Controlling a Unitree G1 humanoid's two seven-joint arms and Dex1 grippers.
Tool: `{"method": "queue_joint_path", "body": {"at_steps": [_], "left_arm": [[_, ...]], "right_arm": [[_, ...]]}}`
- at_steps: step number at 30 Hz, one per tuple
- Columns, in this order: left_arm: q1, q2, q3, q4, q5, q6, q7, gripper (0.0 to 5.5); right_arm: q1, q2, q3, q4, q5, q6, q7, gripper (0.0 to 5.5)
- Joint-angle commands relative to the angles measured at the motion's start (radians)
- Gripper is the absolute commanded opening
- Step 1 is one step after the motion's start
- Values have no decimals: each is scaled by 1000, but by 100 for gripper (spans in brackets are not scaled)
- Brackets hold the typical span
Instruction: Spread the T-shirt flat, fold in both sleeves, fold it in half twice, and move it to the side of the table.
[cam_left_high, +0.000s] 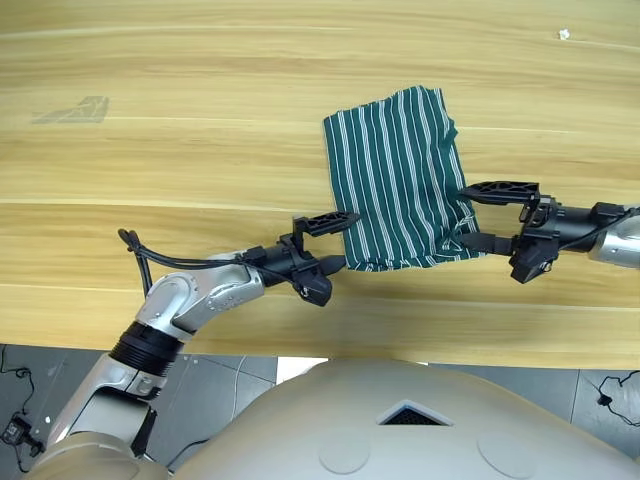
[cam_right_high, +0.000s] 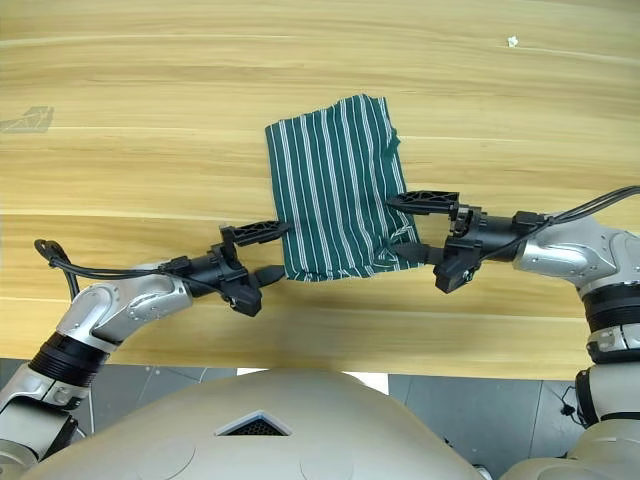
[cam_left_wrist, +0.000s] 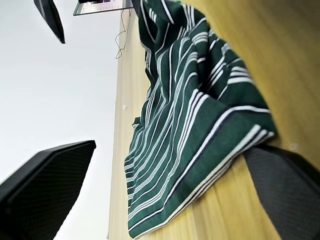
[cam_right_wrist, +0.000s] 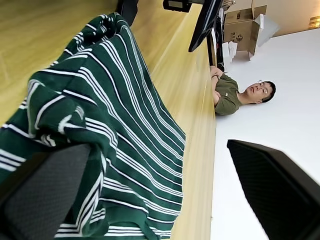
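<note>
A dark green T-shirt with white stripes lies folded into a tall rectangle on the wooden table. My left gripper is at its near left corner, open, one finger touching the hem and the other finger raised above the table. At the near right corner is my right gripper, also open; cloth drapes over its lower finger, while its upper finger stands clear above. Neither gripper is closed on the fabric.
A small white scrap lies at the far right of the table, and a faint grey mark shows at the far left. The table's front edge runs nearer to me than both grippers. Bare wood extends to the left and far side.
</note>
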Motion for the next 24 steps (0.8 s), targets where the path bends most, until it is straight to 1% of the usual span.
{"method": "queue_joint_path", "body": {"at_steps": [1, 4, 8, 14, 18, 21, 24], "left_arm": [[66, 73, -30, 53, 64, 19, -73, 540], [47, 56, -36, 78, 79, 35, -61, 540], [7, 19, -56, 111, 120, 58, -31, 540], [-6, 4, -81, 127, 131, 57, -19, 540], [-2, 9, -92, 123, 124, 49, -16, 540], [10, 22, -77, 94, 102, 55, -23, 540], [10, 27, -78, 94, 99, 53, -20, 540]], "right_arm": [[-13, -32, -15, 21, 20, 11, 17, 504], [-3, -62, -6, 59, 89, 21, 37, 504], [38, -101, 73, 31, 234, 97, 150, 504], [101, -140, 115, -29, 380, 225, 317, 504], [84, -141, 75, 57, 302, 225, 340, 504], [67, -139, 53, 136, 242, 210, 334, 504], [72, -122, 62, 160, 214, 196, 345, 504]]}}
